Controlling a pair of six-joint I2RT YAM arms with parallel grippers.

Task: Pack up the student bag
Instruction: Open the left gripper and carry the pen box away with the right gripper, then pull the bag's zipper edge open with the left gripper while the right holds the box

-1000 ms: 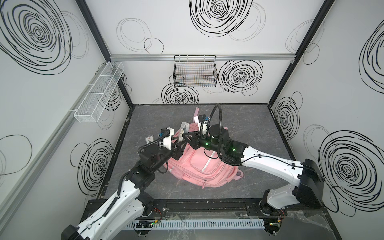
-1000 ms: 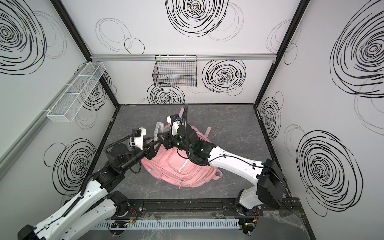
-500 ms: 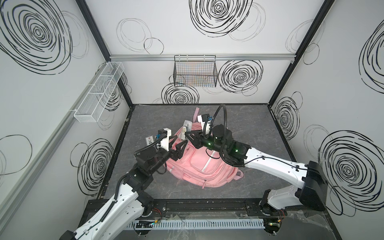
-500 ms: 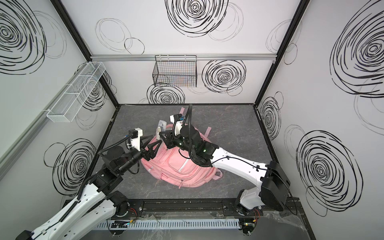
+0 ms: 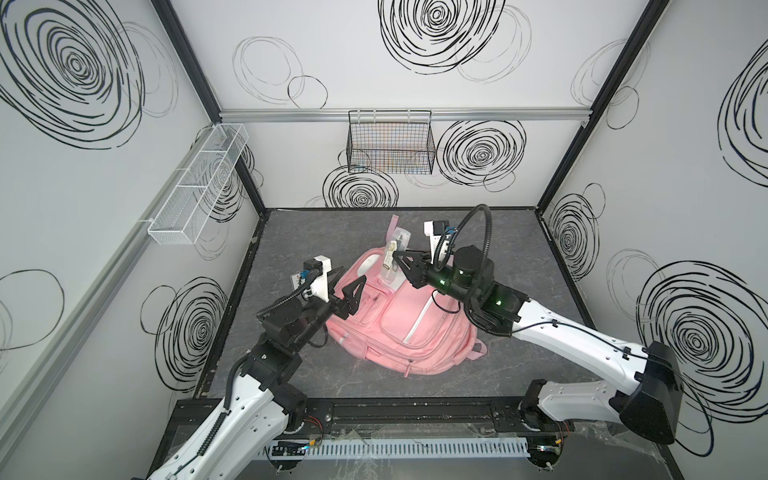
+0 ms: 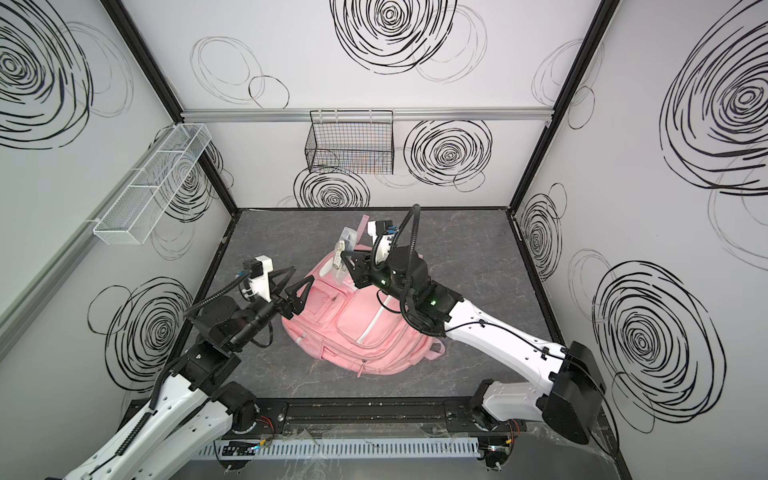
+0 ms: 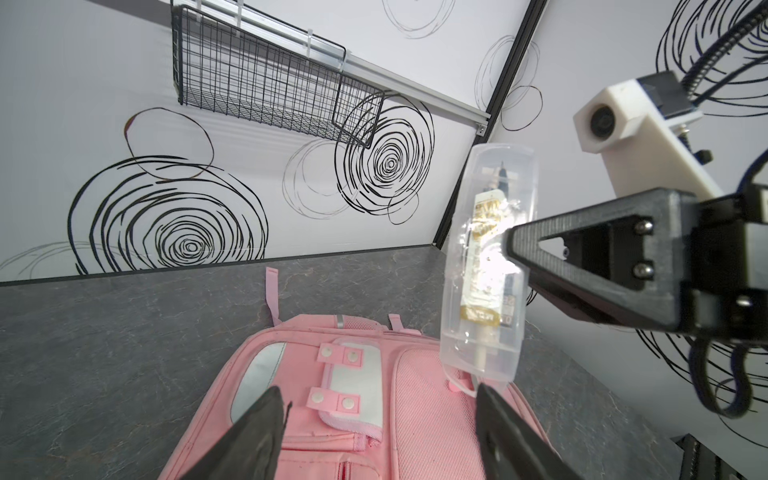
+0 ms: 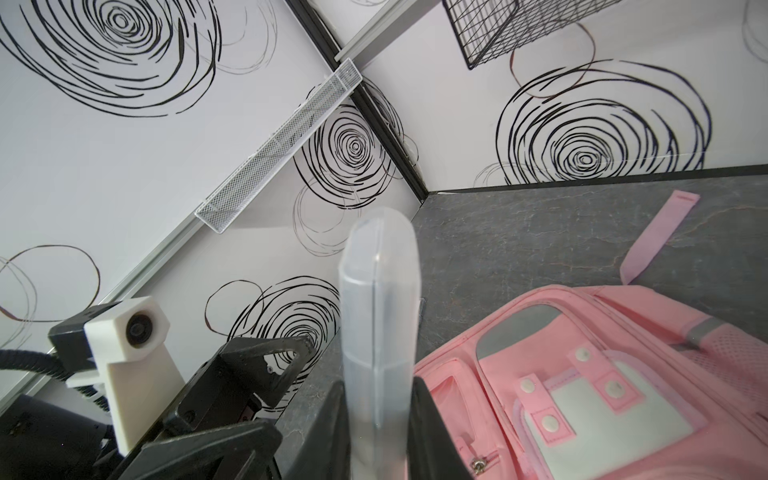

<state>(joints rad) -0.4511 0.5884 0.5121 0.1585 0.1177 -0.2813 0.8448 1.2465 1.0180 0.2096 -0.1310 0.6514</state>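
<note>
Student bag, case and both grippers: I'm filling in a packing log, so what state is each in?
student bag: lying front up on the table, white flap down.
clear case: closed, upright above the bag, gripped.
left gripper: open, empty, over the bag's edge.
right gripper: shut on the clear case.

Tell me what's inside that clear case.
In the clear case: a white stick-like item with a gold label, plus something dark and pointed. The right claw hides part; the print is unreadable.
</note>
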